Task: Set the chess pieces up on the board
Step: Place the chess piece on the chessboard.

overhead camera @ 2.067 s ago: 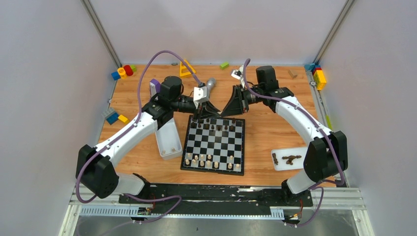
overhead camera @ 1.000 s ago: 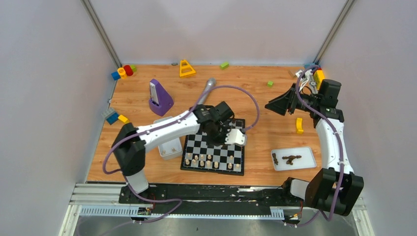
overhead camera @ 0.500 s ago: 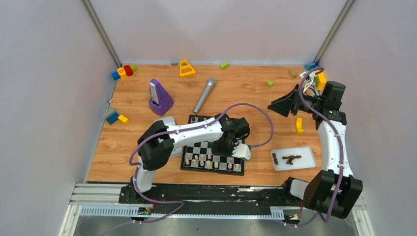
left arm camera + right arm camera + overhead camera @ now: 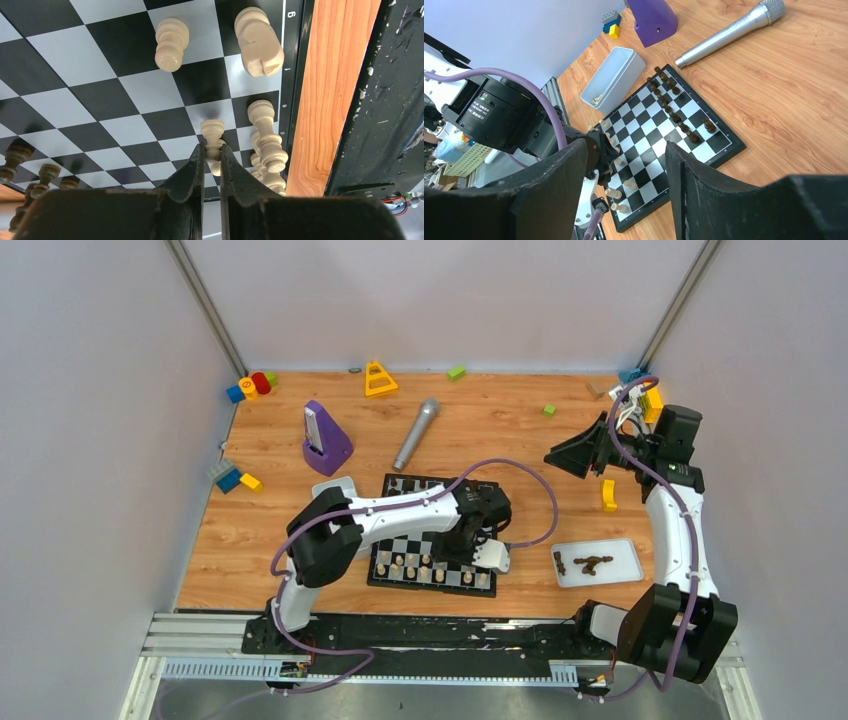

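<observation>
From above: placing light pieces [image 4: 420, 568] at the near right edge of the chessboard [image 4: 400, 545], left gripper [image 4: 482, 543] low there, right gripper [image 4: 566, 454] parked over the wooden table [image 4: 520, 430], grey walls [image 4: 450, 300] around. Left wrist: fingers [image 4: 192, 170] narrowed on a light pawn [image 4: 213, 134], seemingly gripped, contact half hidden; next, setting it upright on its square without knocking neighbours [image 4: 265, 145]. Right wrist: fingers [image 4: 549, 190] spread wide, empty.

On your wooden counter [image 4: 500, 430] a silver microphone [image 4: 416, 434] lies slantwise, near a purple metronome [image 4: 325, 439] on its left. At the far edge you have a yellow triangle [image 4: 378, 379], a green block [image 4: 456, 372] and, in the left corner, a cluster of coloured blocks [image 4: 250, 387]. A yellow block [image 4: 609, 495] sits at the right.
</observation>
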### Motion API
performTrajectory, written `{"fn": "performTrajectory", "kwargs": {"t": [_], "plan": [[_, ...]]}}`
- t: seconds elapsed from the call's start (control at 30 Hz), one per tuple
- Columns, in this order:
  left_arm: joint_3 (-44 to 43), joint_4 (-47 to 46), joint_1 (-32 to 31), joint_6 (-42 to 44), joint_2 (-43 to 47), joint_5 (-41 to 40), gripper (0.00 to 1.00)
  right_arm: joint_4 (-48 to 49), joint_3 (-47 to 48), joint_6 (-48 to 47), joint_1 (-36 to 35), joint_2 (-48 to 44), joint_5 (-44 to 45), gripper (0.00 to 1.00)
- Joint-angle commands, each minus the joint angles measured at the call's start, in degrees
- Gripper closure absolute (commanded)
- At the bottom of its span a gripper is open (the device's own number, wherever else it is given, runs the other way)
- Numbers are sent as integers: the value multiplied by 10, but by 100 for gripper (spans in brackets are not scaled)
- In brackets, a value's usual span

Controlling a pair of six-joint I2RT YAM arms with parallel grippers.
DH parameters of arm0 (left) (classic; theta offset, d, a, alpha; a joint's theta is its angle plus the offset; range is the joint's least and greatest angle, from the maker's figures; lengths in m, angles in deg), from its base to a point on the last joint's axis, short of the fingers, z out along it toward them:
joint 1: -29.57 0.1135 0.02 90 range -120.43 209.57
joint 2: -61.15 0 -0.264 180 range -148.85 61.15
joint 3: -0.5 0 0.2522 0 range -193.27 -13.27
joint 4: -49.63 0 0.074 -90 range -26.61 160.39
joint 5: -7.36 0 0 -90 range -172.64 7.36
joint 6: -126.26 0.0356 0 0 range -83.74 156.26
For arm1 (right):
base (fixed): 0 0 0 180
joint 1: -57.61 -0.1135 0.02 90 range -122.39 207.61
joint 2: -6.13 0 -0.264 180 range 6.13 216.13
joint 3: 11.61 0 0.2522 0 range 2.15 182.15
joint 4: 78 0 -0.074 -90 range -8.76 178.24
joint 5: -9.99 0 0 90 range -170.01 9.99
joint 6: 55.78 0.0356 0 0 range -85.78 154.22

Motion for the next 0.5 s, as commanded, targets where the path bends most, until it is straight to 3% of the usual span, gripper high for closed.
{"fn": "performTrajectory", "kwargs": {"t": [0.0,0.23,0.47], "plan": [[-21,12,-9,-9,-7,-4,85,4,-7,-16,2,4,-27,40],[-26,11,-12,-6,-16,-9,81,3,-7,-17,3,5,-28,40],[-26,11,-15,-8,-17,-13,70,3,-7,-18,3,8,-29,40]]}}
